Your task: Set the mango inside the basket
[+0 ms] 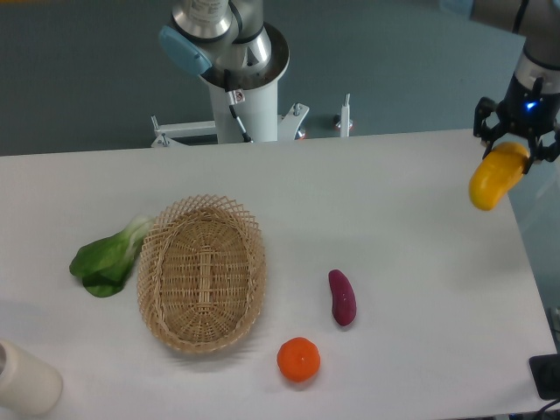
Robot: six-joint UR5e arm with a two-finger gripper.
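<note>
Nearest, at the front-left corner: cream cylindrical container (26, 379), partly cut off. Just behind the front edge, round orange fruit (298, 360); small purple sweet potato (342, 297) just beyond, lying near-upright in frame. Left of these, oval light-tan wicker basket (202, 273), holding nothing, long axis running front to back; leafy green bok choy (108, 258) touching its left rim. White table (394, 192) under all. Farthest, at the right edge and well apart from the basket: black two-finger gripper (516, 144), jaws clamped on the upper end of the smooth yellow-orange mango (496, 176). Mango held aloft, long axis slanting down-left, free end lowest; probably lifted for carrying across.
</note>
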